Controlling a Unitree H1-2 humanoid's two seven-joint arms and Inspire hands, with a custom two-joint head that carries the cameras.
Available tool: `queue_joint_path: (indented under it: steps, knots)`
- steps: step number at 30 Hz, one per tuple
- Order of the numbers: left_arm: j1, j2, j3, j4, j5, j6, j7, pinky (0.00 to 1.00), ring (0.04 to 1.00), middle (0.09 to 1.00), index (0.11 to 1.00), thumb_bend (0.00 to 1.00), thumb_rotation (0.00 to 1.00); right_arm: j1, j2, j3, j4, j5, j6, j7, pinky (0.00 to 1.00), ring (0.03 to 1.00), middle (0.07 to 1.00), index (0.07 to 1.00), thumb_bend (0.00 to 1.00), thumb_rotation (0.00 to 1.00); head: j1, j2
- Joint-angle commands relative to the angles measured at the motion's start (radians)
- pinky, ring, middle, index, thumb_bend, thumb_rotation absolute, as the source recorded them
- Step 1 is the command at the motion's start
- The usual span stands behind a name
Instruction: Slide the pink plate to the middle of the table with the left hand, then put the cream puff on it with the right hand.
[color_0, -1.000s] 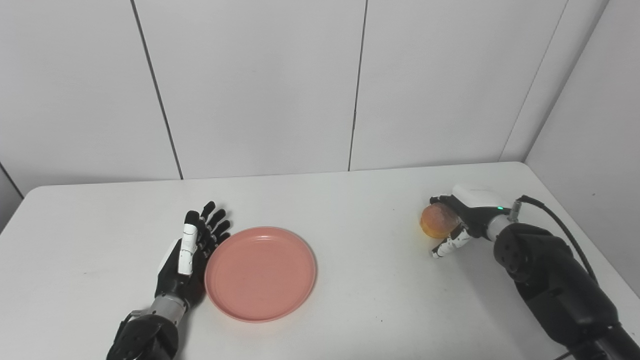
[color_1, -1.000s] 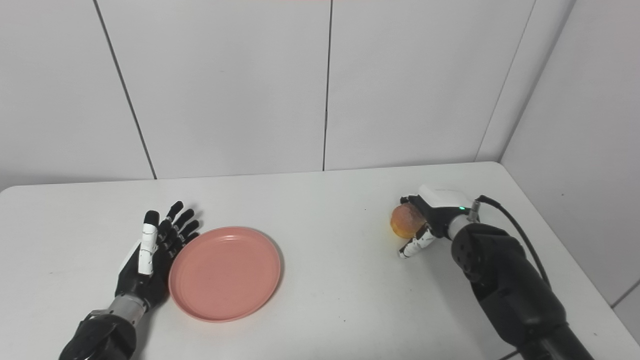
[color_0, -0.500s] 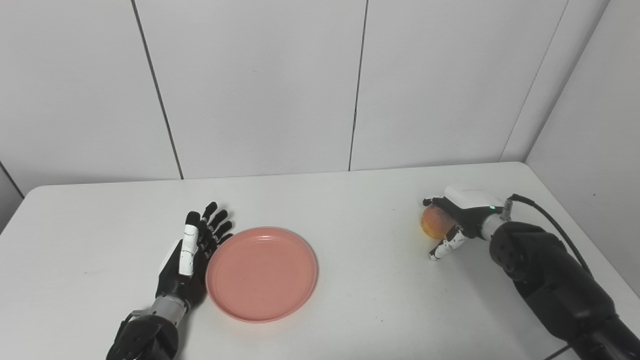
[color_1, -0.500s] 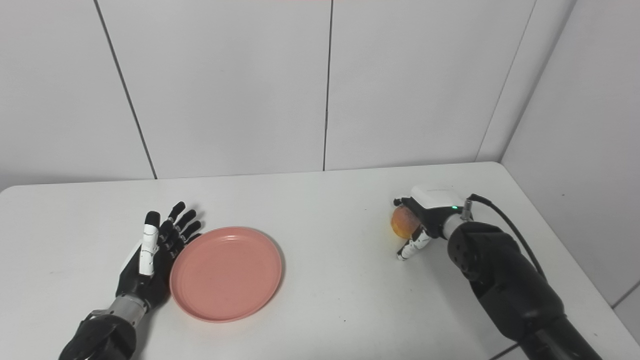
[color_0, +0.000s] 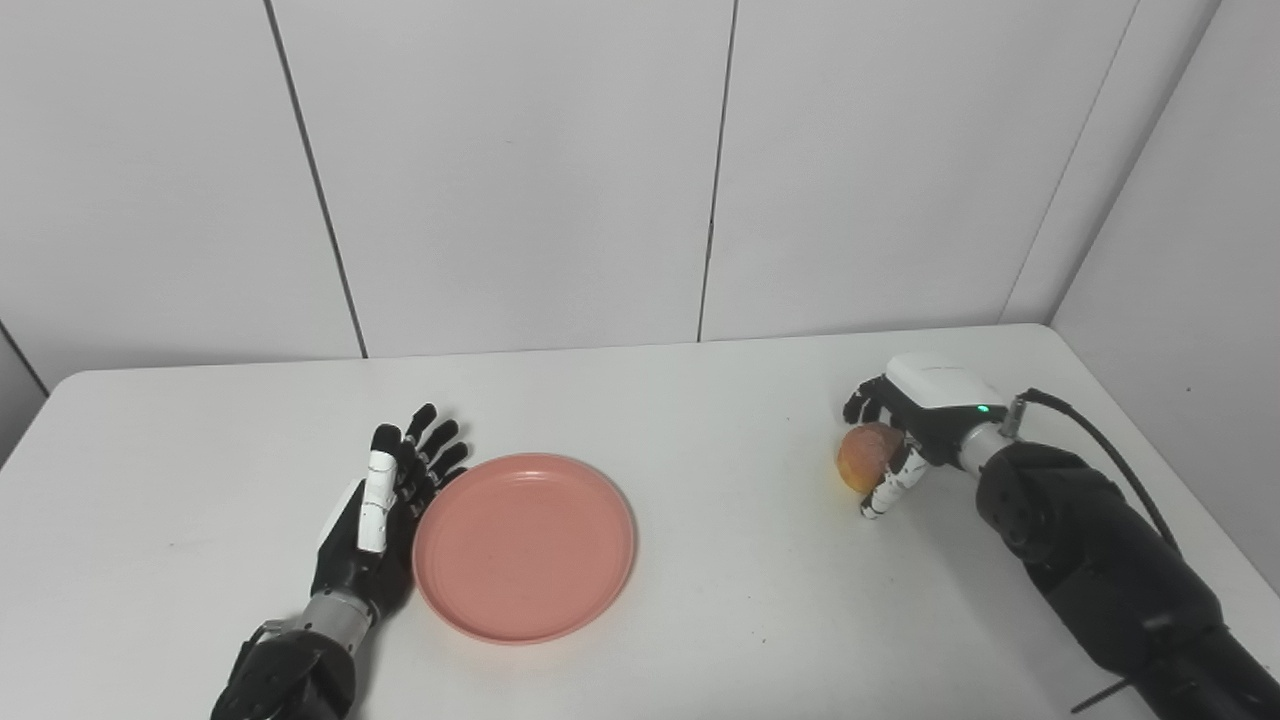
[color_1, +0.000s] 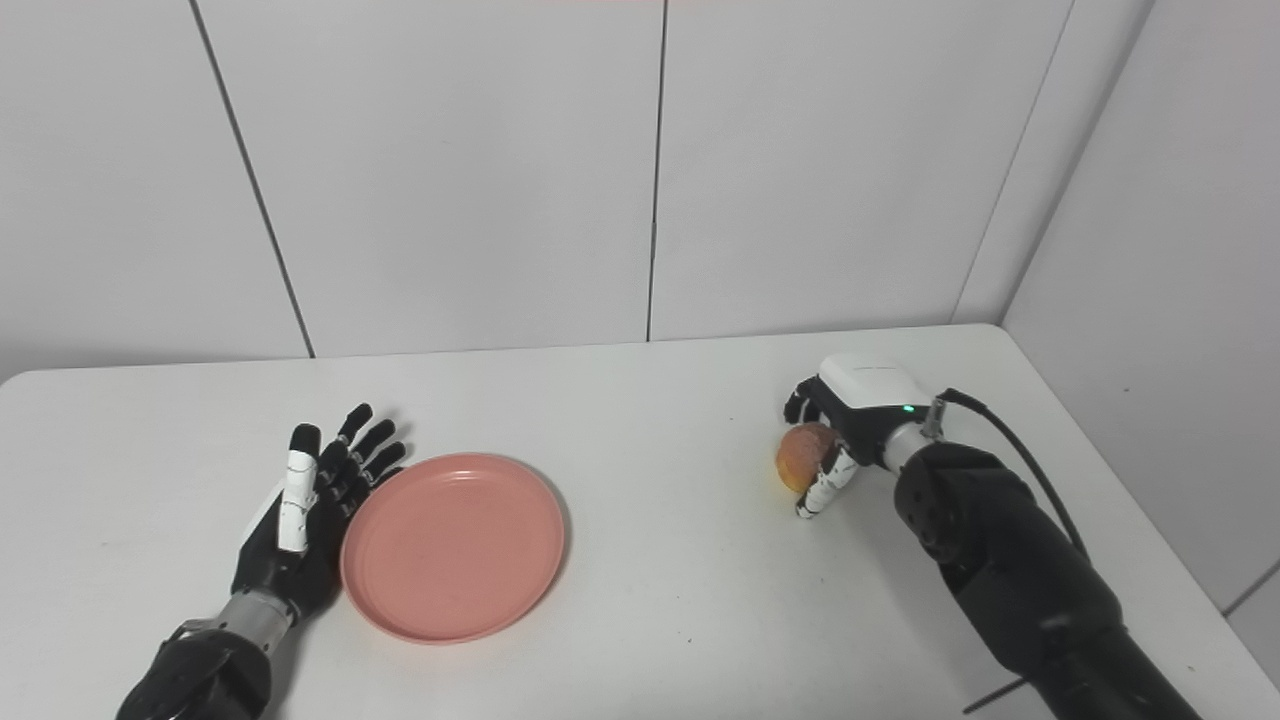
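The pink plate (color_0: 524, 546) lies flat on the white table (color_0: 700, 420), left of its middle. My left hand (color_0: 380, 505) stands open on its edge against the plate's left rim, fingers straight and pointing away from me. Far to the right, the golden-brown cream puff (color_0: 863, 457) rests low on the table inside my right hand (color_0: 915, 425). The dark fingers (color_0: 862, 400) curl over and behind the puff and the white thumb (color_0: 888, 490) presses its near side. The same grasp shows in the right eye view, with the cream puff (color_1: 802, 456) and the plate (color_1: 452, 545).
Grey wall panels (color_0: 520, 170) close off the table's back edge and its right side. A black cable (color_0: 1100, 430) loops from my right wrist. A wide bare strip of table separates the plate from the cream puff.
My right hand has rolled over the cream puff, its white back rising and its fingers curling down behind the puff, which sits slightly lower and further left. Left hand and plate have barely moved.
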Motion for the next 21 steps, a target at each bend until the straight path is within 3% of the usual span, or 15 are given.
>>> queue_joint_path:
  steps: [1, 5, 21]
  knots:
    - [-0.009, 0.006, -0.004, -0.001, -0.004, -0.013, -0.018, 0.96, 0.952, 0.978, 0.996, 0.91, 0.97, -0.019, -0.034, 0.000, 0.022, -0.020, -0.025, -0.048, 0.32, 0.410, 0.484, 0.530, 0.53, 0.00, 0.001, 0.000]
    - [-0.007, 0.004, -0.003, 0.004, -0.002, -0.013, -0.016, 0.95, 0.947, 0.969, 0.994, 0.92, 0.96, -0.015, -0.037, 0.007, 0.028, -0.017, -0.023, -0.054, 0.29, 0.402, 0.476, 0.515, 0.52, 0.00, 0.000, 0.002]
    - [-0.008, 0.002, -0.001, 0.029, 0.003, -0.035, -0.020, 0.90, 0.924, 0.955, 0.974, 0.94, 0.94, -0.011, -0.060, 0.015, -0.047, -0.012, -0.014, -0.016, 0.32, 0.415, 0.486, 0.508, 0.52, 0.00, 0.004, 0.005]
